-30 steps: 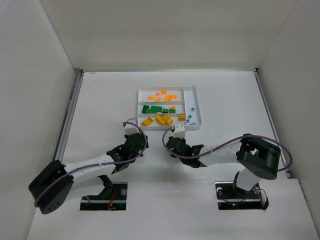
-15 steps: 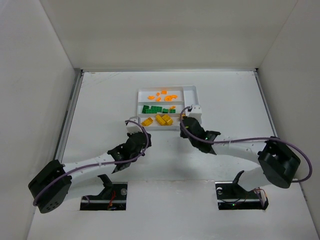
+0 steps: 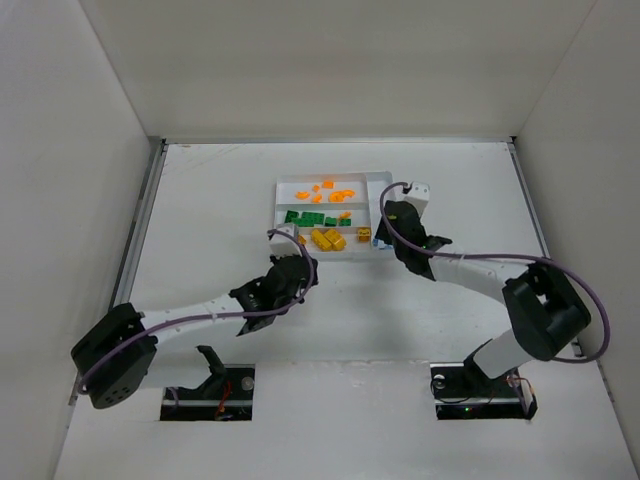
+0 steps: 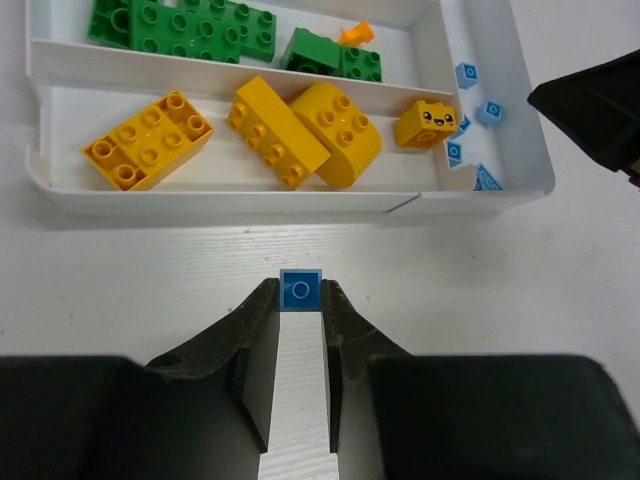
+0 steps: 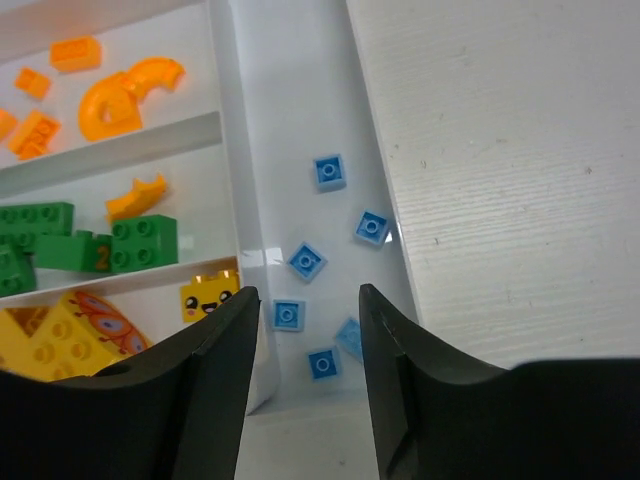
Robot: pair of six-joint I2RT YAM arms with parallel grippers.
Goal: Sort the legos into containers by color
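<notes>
The white tray (image 3: 335,178) holds orange legos (image 3: 325,190) in the far long section, green legos (image 3: 315,218) in the middle one and yellow legos (image 3: 325,238) in the near one. My left gripper (image 4: 300,297) is shut on a small blue lego (image 4: 300,289), held well above the table in front of the tray's near wall (image 4: 300,203). My right gripper (image 5: 305,305) is open and empty over the near end of the narrow crosswise section (image 5: 280,120), where several blue legos (image 5: 305,262) lie.
A small orange piece (image 5: 140,195) lies in the green section. A yellow face brick (image 5: 208,296) sits by the divider. The right gripper's black body (image 4: 600,100) is over the tray's right corner. White walls stand around the table on three sides.
My right arm has swung right and forward, from in front of the tray to over its narrow right section. My left gripper has moved forward and right, up to the tray's near wall.
</notes>
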